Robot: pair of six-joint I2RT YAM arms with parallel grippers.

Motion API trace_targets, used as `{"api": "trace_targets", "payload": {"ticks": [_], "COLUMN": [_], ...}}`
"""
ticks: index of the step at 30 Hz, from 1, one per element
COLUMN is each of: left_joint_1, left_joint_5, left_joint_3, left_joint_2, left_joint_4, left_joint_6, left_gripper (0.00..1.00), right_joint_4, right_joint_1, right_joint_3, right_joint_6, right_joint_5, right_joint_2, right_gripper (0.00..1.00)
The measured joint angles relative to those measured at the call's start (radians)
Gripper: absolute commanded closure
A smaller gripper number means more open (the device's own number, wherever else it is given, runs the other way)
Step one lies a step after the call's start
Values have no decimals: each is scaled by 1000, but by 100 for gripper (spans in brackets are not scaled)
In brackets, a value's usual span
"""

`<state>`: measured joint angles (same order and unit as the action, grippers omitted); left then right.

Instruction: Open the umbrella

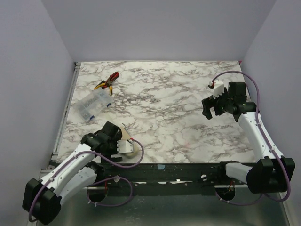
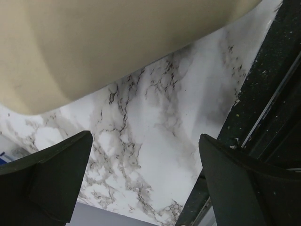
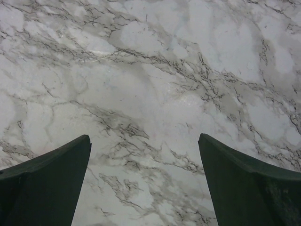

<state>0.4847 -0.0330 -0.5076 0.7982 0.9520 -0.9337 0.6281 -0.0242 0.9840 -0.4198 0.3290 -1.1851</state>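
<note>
Opening appears not yet begun: the compact beige fabric umbrella (image 2: 117, 42) lies unopened at the white marble-pattern table's (image 1: 178, 117) near-left edge, beside the left gripper (image 2: 145, 155), whose jaws, like the right gripper's (image 3: 143, 141), stand wide apart and empty.

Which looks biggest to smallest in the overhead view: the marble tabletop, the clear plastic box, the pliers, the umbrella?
1. marble tabletop
2. clear plastic box
3. pliers
The umbrella is left unranked: only a beige sliver shows beside the left arm, and the rest is hidden.
</note>
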Motion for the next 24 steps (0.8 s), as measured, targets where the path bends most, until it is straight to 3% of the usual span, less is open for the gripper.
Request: {"api": "trace_targets", "payload": {"ticks": [5,9,24], "left_joint_1": [132,175,212], "left_joint_5": [29,41,37], "left_joint_3": [8,-28,-514], "left_joint_2": [109,219,734], "left_joint_4": [-63,-108,-294], "left_joint_6": [74,172,727], "left_gripper": [7,9,14], "right_joint_4": [8,12,16], "right_joint_1": [0,0,0], "right_joint_3": [0,0,0], "right_joint_6": [0,1,23], "right_joint_5": [-27,-47,-83], "right_joint_2": [12,34,65], "right_gripper": [0,0,0]}}
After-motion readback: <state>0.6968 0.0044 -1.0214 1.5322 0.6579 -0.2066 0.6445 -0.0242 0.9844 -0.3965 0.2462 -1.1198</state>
